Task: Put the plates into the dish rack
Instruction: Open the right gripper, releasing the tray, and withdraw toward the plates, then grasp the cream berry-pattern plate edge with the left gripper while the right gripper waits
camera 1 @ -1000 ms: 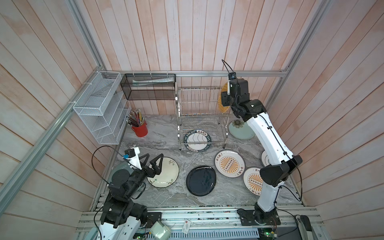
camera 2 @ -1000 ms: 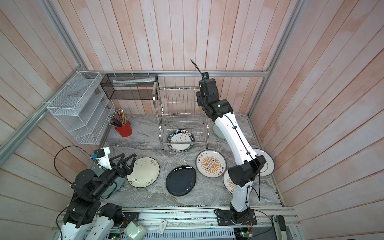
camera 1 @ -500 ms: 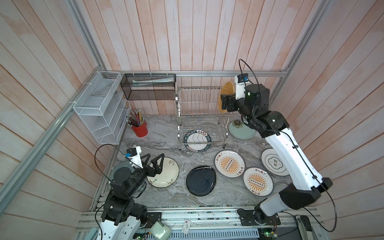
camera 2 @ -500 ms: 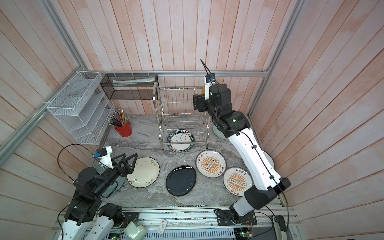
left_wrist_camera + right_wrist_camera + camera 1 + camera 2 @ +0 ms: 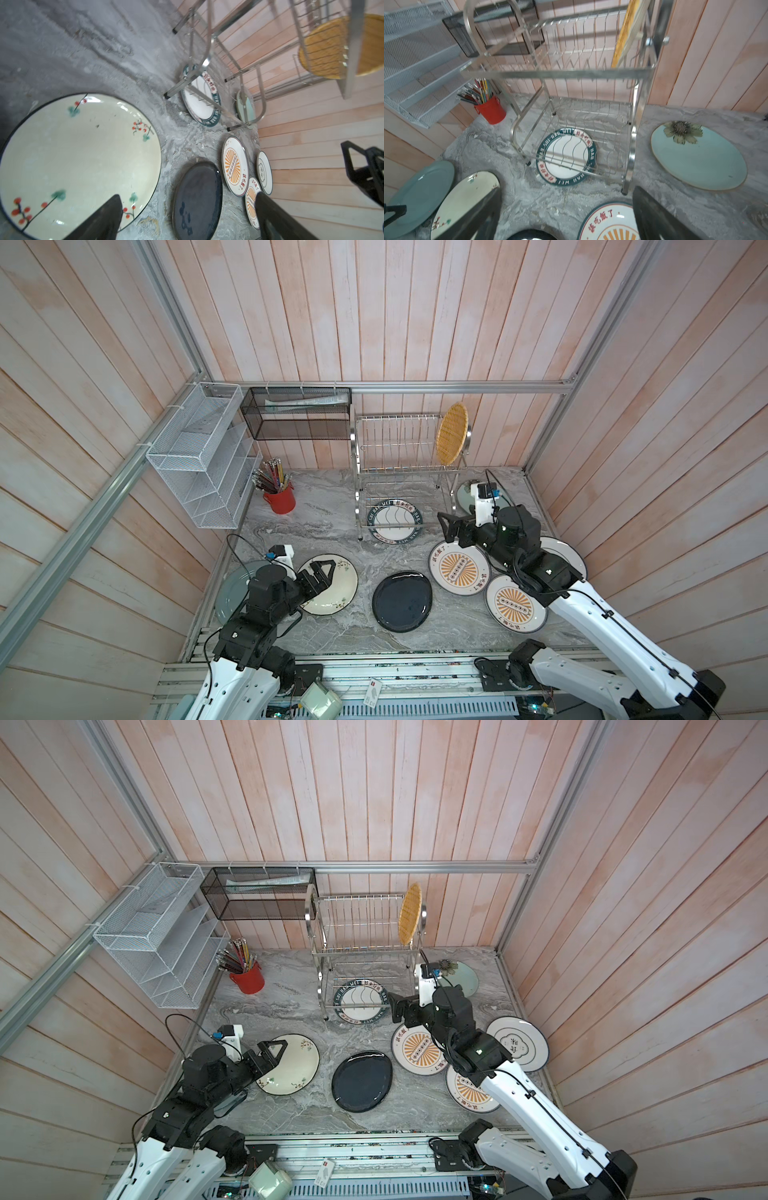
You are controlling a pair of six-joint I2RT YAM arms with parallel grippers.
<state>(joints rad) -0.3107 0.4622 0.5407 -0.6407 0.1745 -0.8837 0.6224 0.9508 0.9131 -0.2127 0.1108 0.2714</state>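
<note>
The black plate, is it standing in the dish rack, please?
No, the black plate lies flat on the table, outside the dish rack.

Right gripper [image 5: 451,529] has let go and swung down low, leaving the yellow woven plate [image 5: 452,438] standing free in the dish rack [image 5: 399,448].

Dish rack [image 5: 357,928] at back edge of counter [image 5: 291,1011], yellow plate [image 5: 410,913] upright in top shelf. Right gripper [image 5: 394,1008] empty, fingers spread wide, near rack's front.
</note>
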